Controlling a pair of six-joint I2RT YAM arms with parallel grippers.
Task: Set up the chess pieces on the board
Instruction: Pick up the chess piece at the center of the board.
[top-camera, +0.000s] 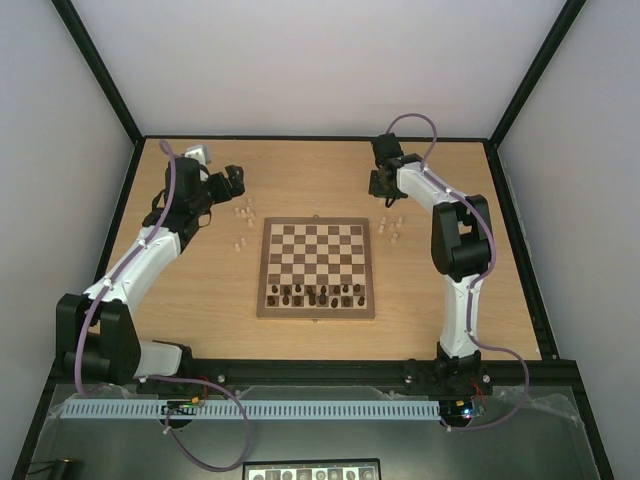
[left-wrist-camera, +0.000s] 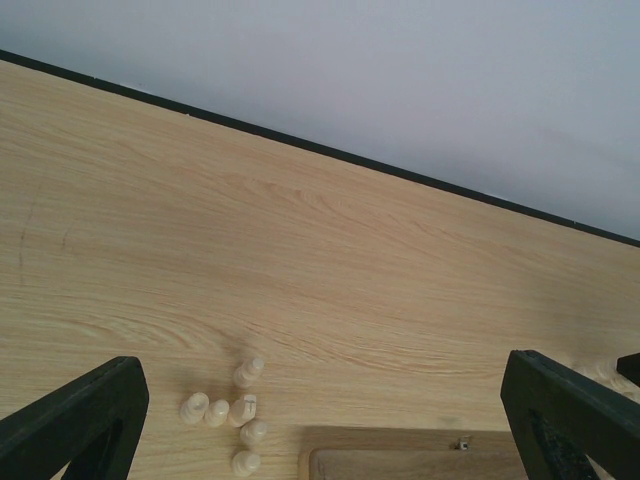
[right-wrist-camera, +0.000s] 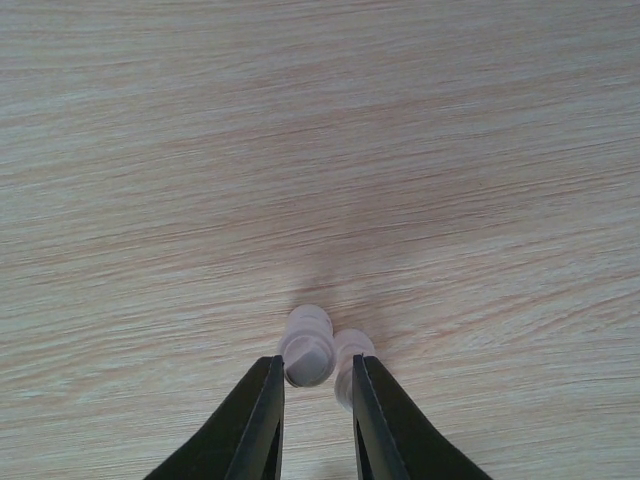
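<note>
Beyond the far right corner of the square wooden chessboard with light and dark checks (top-camera: 266, 270), my right gripper (right-wrist-camera: 316, 372) hangs over the light wood table (right-wrist-camera: 320, 150). Its black fingers (right-wrist-camera: 255, 420) stand narrowly apart around a small pale cream chess piece (right-wrist-camera: 308, 345); whether they pinch it I cannot tell. That piece turns a round flat end toward my camera, long axis running away from the fingertips. My left gripper (top-camera: 232, 183) is spread wide near the other cream pieces (top-camera: 243, 212), left of the board.
</note>
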